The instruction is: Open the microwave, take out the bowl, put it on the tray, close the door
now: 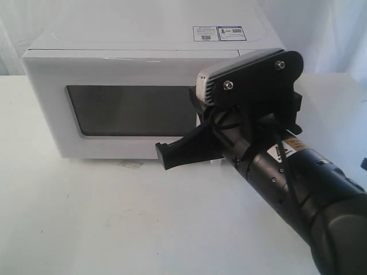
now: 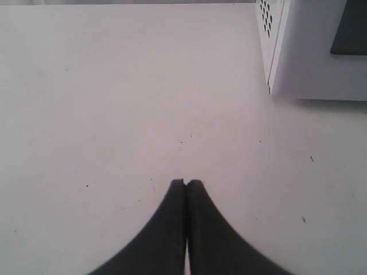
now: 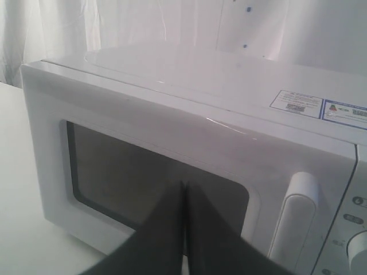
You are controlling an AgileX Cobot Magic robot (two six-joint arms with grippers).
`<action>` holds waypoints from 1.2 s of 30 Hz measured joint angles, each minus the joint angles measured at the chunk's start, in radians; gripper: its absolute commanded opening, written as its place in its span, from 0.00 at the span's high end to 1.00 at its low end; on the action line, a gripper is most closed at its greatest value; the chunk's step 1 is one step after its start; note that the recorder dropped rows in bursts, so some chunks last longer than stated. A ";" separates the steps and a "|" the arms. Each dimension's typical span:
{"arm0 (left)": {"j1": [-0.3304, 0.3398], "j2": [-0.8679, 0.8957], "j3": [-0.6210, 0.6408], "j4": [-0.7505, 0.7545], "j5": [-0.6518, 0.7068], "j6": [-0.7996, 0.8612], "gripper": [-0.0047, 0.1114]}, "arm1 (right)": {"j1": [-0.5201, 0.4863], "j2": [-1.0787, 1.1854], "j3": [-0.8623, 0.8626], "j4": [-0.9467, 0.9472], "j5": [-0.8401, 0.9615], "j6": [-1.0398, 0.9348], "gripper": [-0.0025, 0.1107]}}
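The white microwave [image 1: 143, 57] stands at the back of the table with its door [image 1: 123, 106] closed; the dark window [image 3: 132, 177] shows nothing inside. My right gripper [image 1: 163, 156] hangs shut and empty just in front of the door's upper right part, short of the tall white handle [image 3: 295, 220]. In its wrist view the gripper [image 3: 183, 184] points at the window. My left gripper [image 2: 186, 182] is shut and empty over bare table, apart from the microwave's vented side [image 2: 266, 23]. The bowl is hidden. No tray shows.
The right arm and its camera mount [image 1: 252, 80] cover the microwave's control panel in the exterior view. A knob [image 3: 358, 243] shows beside the handle. White curtain [image 3: 143, 23] hangs behind. Bare white table [image 1: 114, 217] lies in front.
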 measured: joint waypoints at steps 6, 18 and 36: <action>0.000 0.000 0.000 0.000 0.000 0.000 0.96 | 0.000 0.000 0.000 0.000 0.000 0.000 0.98; 0.000 0.000 0.000 0.000 0.000 0.000 0.96 | 0.000 0.000 0.000 0.000 0.000 0.000 0.98; 0.000 0.000 0.000 0.000 0.000 0.000 0.96 | 0.000 0.000 0.000 0.000 -0.197 0.000 0.98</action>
